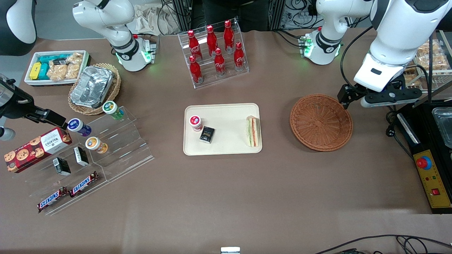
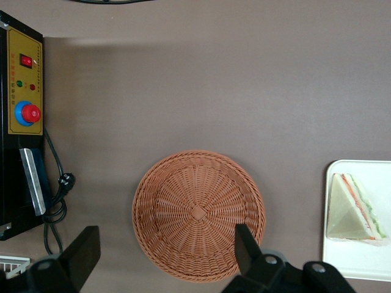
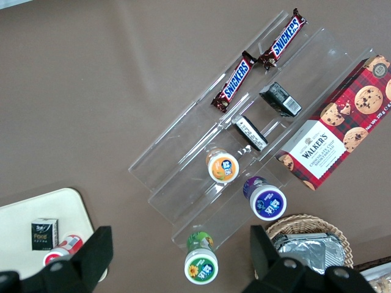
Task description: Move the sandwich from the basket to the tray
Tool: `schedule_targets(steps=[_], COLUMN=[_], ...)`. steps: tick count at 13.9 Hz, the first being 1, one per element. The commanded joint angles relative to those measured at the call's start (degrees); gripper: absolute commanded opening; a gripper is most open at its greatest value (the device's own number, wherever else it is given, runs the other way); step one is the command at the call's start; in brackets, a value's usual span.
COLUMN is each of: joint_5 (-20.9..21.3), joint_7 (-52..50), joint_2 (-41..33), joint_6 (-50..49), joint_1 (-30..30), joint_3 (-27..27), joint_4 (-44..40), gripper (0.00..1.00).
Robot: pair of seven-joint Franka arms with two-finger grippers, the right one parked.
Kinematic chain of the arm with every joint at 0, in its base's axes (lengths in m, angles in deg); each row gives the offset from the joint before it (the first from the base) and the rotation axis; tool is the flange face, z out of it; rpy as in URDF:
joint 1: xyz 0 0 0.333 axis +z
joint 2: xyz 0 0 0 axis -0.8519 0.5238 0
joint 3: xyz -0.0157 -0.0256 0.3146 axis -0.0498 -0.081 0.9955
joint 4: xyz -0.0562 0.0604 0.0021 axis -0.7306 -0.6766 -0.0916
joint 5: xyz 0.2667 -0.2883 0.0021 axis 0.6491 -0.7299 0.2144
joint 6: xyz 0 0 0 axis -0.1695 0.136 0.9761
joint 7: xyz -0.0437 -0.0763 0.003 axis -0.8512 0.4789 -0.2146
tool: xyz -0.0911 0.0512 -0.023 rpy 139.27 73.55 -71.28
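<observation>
On the brown counter point(image 1: 226, 197), the claw point(image 2: 165, 259) is hovering spread and empty over the empty basket point(image 2: 199, 215), while the sandwich point(image 1: 253, 132) is lying on the tray point(image 1: 226, 148) well apart from it, likely soft, light and best gripped gently across its bread faces.

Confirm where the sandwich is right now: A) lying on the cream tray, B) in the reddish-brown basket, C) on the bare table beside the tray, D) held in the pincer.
A: the sandwich lies on the tray at its edge nearest the basket, which holds nothing, and the open pincer hangs above the basket, gripping nothing.
</observation>
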Motion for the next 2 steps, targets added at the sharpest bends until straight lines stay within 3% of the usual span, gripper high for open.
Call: schedule_targets(steps=[1,2], joint_5=[-4.0,-6.5], joint_7=[4.2,6.6], joint_2=[0.6,0.6], joint_6=[-1.0,-1.0], joint_1=[0.9,1.3], joint_3=[-0.1,0.3], joint_4=[-1.8,-1.8], gripper=[0.98,0.98])
